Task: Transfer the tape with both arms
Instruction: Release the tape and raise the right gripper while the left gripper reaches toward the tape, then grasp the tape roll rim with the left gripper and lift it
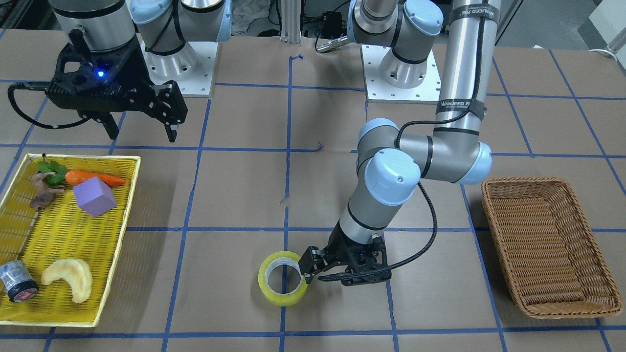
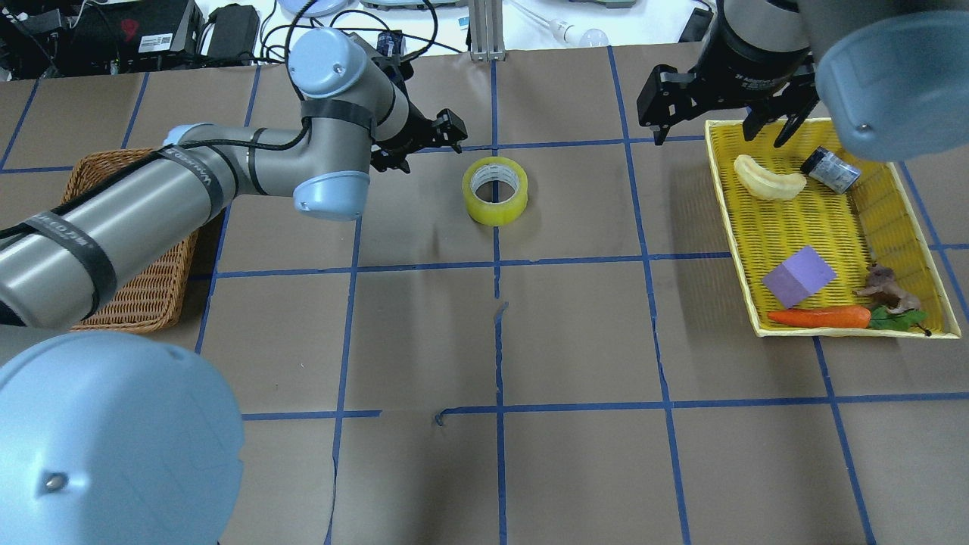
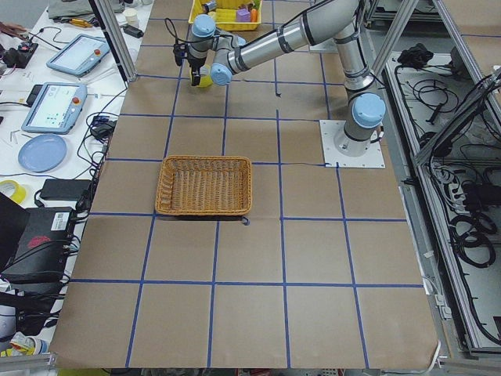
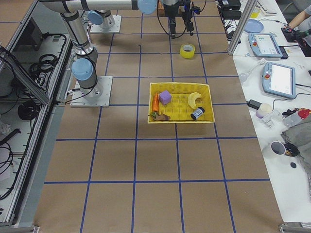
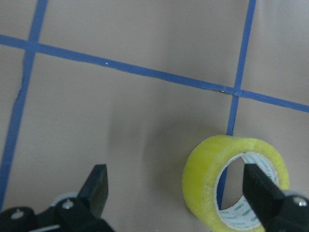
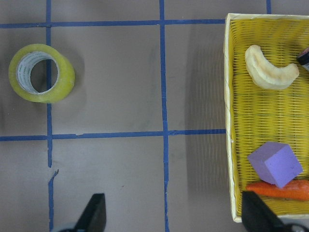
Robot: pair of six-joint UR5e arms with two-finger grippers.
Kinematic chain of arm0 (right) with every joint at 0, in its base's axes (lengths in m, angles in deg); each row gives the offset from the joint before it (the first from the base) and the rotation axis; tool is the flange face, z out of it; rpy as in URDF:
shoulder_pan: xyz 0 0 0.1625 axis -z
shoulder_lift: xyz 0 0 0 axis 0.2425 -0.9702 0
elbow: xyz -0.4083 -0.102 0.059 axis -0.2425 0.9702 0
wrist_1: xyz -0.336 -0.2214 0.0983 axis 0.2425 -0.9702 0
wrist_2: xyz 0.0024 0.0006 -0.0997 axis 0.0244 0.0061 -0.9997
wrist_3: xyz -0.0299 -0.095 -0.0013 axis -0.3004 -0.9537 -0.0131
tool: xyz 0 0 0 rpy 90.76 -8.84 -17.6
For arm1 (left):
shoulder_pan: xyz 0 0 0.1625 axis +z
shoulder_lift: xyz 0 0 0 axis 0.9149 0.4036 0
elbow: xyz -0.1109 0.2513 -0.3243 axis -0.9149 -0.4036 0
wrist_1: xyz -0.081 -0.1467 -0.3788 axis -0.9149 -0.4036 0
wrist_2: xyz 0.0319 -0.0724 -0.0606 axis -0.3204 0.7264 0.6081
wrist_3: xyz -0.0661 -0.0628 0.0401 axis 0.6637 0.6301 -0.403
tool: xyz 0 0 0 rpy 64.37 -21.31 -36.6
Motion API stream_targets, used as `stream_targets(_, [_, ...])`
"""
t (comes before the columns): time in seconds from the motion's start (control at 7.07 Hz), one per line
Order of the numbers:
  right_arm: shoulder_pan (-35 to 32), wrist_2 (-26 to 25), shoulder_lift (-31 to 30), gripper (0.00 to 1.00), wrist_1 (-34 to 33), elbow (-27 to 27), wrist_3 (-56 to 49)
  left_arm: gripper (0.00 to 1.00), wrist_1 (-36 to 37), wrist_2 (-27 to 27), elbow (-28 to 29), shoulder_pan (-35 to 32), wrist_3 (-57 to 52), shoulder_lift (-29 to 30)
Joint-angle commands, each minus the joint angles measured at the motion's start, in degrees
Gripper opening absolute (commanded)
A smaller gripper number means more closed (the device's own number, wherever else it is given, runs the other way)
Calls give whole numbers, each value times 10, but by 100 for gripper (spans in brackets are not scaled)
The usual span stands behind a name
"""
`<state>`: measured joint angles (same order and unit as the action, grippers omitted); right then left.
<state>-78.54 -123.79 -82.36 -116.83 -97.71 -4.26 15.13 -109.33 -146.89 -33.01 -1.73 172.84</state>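
Observation:
The yellow tape roll [image 1: 281, 297] lies flat on the brown table near its middle line, and shows in the overhead view [image 2: 496, 214]. My left gripper [image 1: 313, 269] is open and empty. It hangs low, close beside the roll on the wicker basket's side. In the left wrist view the tape [image 5: 203, 179] sits near one finger [image 5: 260, 191], not between the jaws. My right gripper [image 1: 142, 131] is open and empty, raised by the yellow tray's far end. The right wrist view shows the tape [image 6: 66, 79] at upper left.
A yellow tray [image 1: 132, 195] holds a purple cube [image 1: 94, 196], a carrot [image 1: 93, 178], a pale crescent [image 1: 68, 278] and a small jar with a dark lid [image 1: 17, 281]. An empty wicker basket [image 1: 552, 244] stands on the left arm's side.

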Motion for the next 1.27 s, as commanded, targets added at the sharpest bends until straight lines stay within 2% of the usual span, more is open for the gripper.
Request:
stream_targets(0.0, [0, -2, 1, 100, -9, -3, 0, 99, 13, 0, 3, -28, 26, 40])
stream_targets(0.28, [2, -2, 1, 100, -5, -2, -1, 85, 10, 2, 3, -37, 43, 57])
stream_targets(0.42, [2, -1, 2, 100, -5, -1, -1, 24, 10, 2, 4, -37, 38, 55])
stream_targets(0.57, [2, -1, 2, 100, 0, 0, -1, 0, 11, 2, 5, -36, 30, 54])
stream_targets(0.71, [4, 0, 3, 100, 29, 14, -1, 0, 9, 3, 14, -37, 27, 52])
stream_targets(1.13, [4, 7, 21, 100, 53, 41, -1, 0, -84, 5, 56, -34, -4, 25])
